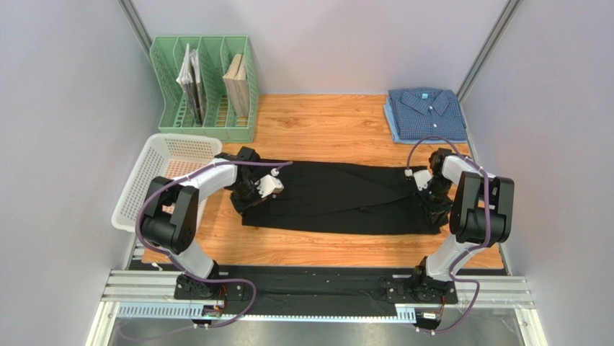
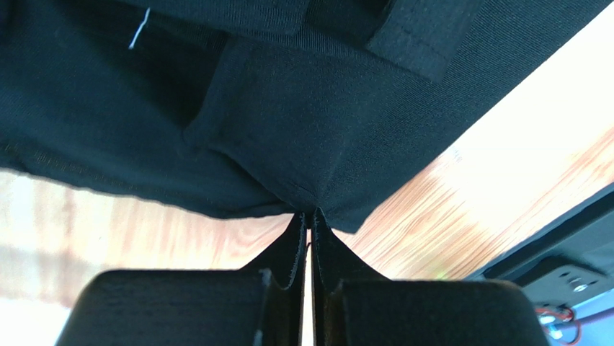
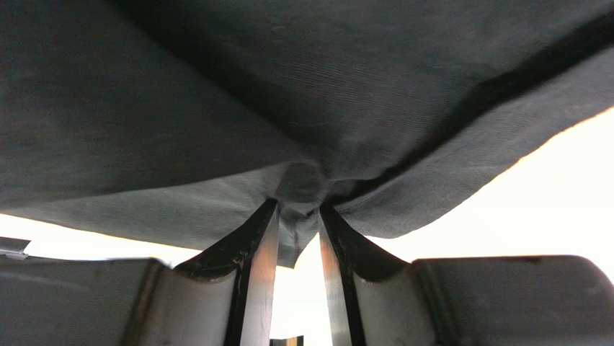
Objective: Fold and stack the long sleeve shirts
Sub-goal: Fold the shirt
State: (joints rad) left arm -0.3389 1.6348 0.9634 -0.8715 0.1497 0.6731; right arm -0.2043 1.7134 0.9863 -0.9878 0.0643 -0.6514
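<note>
At the far left, a white basket (image 1: 173, 167) hangs partly over the edge of the wooden table (image 1: 324, 130). Behind it stands a green file rack (image 1: 205, 90) with a few books in its slots.

The left claw (image 2: 308, 220) is next, low over the table at the left end of the black shirt (image 1: 339, 198). Its jaws are pressed together with a fold of the shirt's edge nipped between the tips (the wrist view shows the cloth puckering right where they meet).

The black shirt lies across the middle of the table as a long flat band, running from one claw to the other.

At its right end is the right claw (image 3: 298, 213). Its jaws stand a little apart, with the black cloth lying loose between them, and the fabric spreads out on both sides.

Behind the right claw, in the far right corner of the table, sits the blue shirt (image 1: 425, 114). It is folded into a neat rectangle with the collar on top, and it lies apart from the black one.
</note>
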